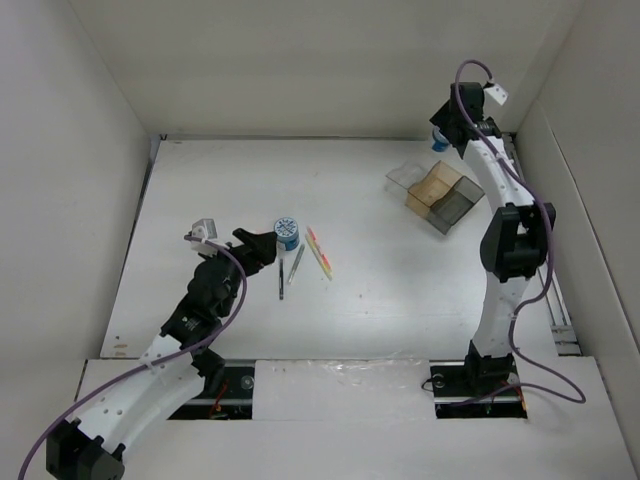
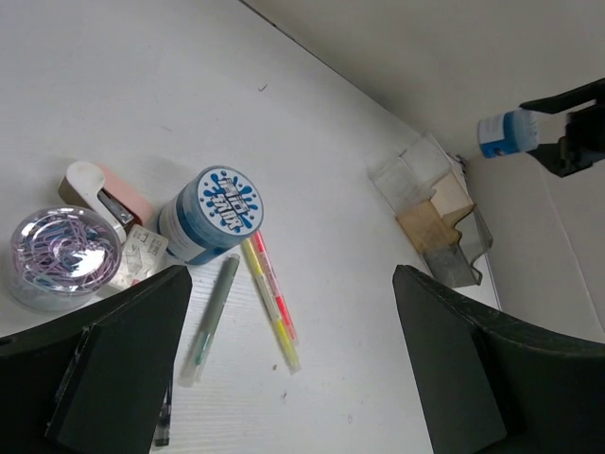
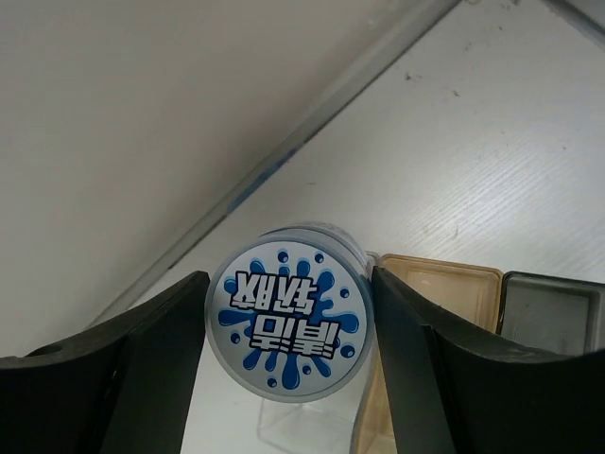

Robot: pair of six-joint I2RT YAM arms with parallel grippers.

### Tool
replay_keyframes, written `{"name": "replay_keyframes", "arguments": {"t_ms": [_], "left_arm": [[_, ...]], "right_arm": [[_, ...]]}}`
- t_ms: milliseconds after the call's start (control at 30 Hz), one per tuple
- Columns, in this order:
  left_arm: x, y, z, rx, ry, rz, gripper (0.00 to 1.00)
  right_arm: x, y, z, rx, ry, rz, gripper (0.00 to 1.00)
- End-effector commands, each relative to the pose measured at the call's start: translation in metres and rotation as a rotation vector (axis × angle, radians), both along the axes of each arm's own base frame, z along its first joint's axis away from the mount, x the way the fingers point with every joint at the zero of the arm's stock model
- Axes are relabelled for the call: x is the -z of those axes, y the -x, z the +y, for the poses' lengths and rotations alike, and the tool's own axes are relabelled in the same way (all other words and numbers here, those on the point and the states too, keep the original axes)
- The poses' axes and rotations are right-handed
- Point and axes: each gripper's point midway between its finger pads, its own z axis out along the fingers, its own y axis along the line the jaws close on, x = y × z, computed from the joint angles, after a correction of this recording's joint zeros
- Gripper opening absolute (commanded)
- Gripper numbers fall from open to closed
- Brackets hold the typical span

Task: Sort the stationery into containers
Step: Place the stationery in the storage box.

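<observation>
White table (image 1: 400,300) is carrying everything. Right arm (image 1: 508,250) is reaching to the far right corner, left arm (image 1: 195,310) is bending in over the left-centre.

Organizer tray (image 1: 435,192) is sitting at the back right, with clear, tan and smoky grey compartments. No stationery is showing in the compartments that are visible.

Right gripper (image 1: 445,135) is clamping the held roll (image 3: 286,324), a finger pressing on each side of the blue-and-white roll with its splash label facing the wrist camera. It is hanging off the table at the tray's far end, next to the tan compartment (image 3: 454,284); I cannot tell which compartment it is over.

Left gripper (image 2: 293,378) is gaping wide and gripping nothing, hovering over the pile mid-table.

Loose roll (image 2: 213,216) is standing upright on the table, well apart from the tray. A clear clip tub (image 2: 61,255) is sitting just left of it, with a pink-and-white stapler-like item (image 2: 104,194) behind.

Orange-yellow pens (image 2: 272,301) are lying side by side, touching, just right of the loose roll. Grey pen (image 2: 213,317) is lying beside them at a slant. Dark pen (image 2: 164,421) is poking out by the left finger (image 2: 123,369), mostly hidden.
</observation>
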Motion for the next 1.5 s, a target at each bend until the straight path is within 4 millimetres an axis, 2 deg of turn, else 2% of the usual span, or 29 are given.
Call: {"name": "replay_keyframes", "arguments": {"t_ms": [0, 33, 100, 167, 200, 367, 400, 433, 467, 533, 667, 733, 833, 1000, 1167, 1200, 1333, 1400, 1467], "left_arm": [[-0.019, -0.002, -0.005, 0.024, 0.031, -0.066, 0.86], [-0.019, -0.002, -0.005, 0.024, 0.031, -0.066, 0.86], [-0.016, -0.002, -0.005, 0.025, 0.022, -0.068, 0.86], [-0.014, -0.003, -0.005, 0.025, 0.017, -0.06, 0.86], [-0.016, -0.003, -0.006, 0.025, 0.022, -0.068, 0.86], [-0.008, -0.005, -0.007, 0.025, 0.006, -0.042, 0.86], [-0.008, -0.005, -0.007, 0.025, 0.006, -0.042, 0.86], [-0.008, -0.005, -0.007, 0.025, 0.006, -0.042, 0.86], [-0.008, -0.005, -0.007, 0.025, 0.006, -0.042, 0.86], [-0.008, -0.005, -0.007, 0.025, 0.006, -0.042, 0.86], [-0.01, -0.005, -0.007, 0.025, 0.011, -0.05, 0.86], [-0.013, -0.005, -0.005, 0.016, 0.015, -0.058, 0.86], [-0.013, -0.005, -0.005, 0.016, 0.015, -0.058, 0.86], [-0.013, -0.005, -0.005, 0.016, 0.015, -0.058, 0.86], [-0.013, -0.005, -0.005, 0.016, 0.015, -0.058, 0.86], [-0.013, -0.005, -0.005, 0.016, 0.015, -0.058, 0.86], [-0.013, -0.005, -0.005, 0.016, 0.015, -0.058, 0.86], [-0.013, -0.005, -0.005, 0.016, 0.015, -0.058, 0.86], [-0.013, -0.005, -0.005, 0.016, 0.015, -0.058, 0.86]], "right_arm": [[-0.004, -0.014, 0.019, -0.069, -0.036, -0.026, 0.52], [0.001, -0.016, 0.011, -0.07, -0.036, -0.013, 0.52], [0.001, -0.019, 0.007, -0.077, -0.046, -0.013, 0.51], [0.01, -0.021, 0.015, -0.114, -0.066, -0.004, 0.51], [0.007, -0.023, 0.017, -0.123, -0.071, -0.017, 0.51], [0.018, -0.025, 0.022, -0.141, -0.054, -0.006, 0.51], [0.023, -0.027, 0.022, -0.141, -0.054, 0.0, 0.51], [0.036, -0.027, 0.022, -0.14, -0.053, 0.029, 0.51], [0.03, -0.029, 0.022, -0.14, -0.053, 0.016, 0.51], [0.045, -0.03, 0.018, -0.123, -0.033, 0.049, 0.51], [0.056, -0.031, 0.016, -0.119, -0.02, 0.07, 0.51], [0.056, -0.031, 0.02, -0.117, -0.013, 0.069, 0.51], [0.053, -0.033, 0.011, -0.089, 0.033, 0.067, 0.52], [0.064, -0.031, 0.025, -0.077, 0.098, 0.091, 0.57], [0.059, -0.033, 0.028, -0.069, 0.119, 0.081, 0.91], [0.061, -0.031, 0.033, -0.079, 0.121, 0.089, 0.94], [0.035, -0.029, 0.043, -0.091, 0.118, 0.047, 0.95], [0.022, -0.022, 0.041, -0.083, 0.121, 0.038, 0.94], [0.009, -0.008, 0.059, -0.122, 0.116, 0.027, 0.88]]}}
